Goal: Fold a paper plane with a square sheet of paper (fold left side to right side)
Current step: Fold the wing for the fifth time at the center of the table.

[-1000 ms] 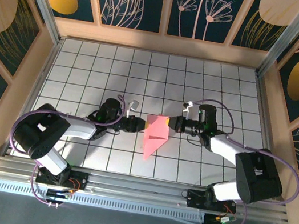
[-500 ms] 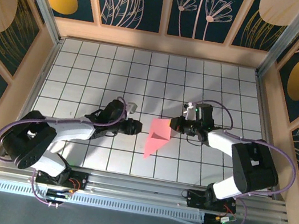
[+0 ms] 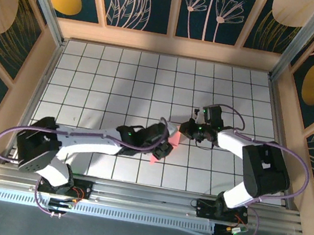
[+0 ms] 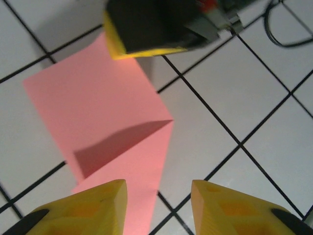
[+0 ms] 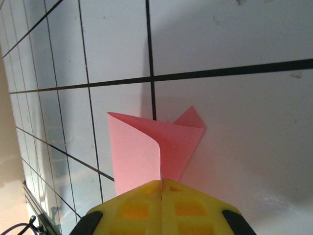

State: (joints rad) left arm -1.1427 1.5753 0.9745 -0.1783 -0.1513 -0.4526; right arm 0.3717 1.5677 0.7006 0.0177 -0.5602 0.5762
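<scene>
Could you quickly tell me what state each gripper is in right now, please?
Left gripper: open, holding nothing, poised over the pink paper.
Right gripper: shut on an edge of the pink paper.

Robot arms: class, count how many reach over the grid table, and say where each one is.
2. The left arm extends from bottom left to the centre, fingers open above the pink paper; the right arm bends in from bottom right, fingers shut on that paper's edge.
</scene>
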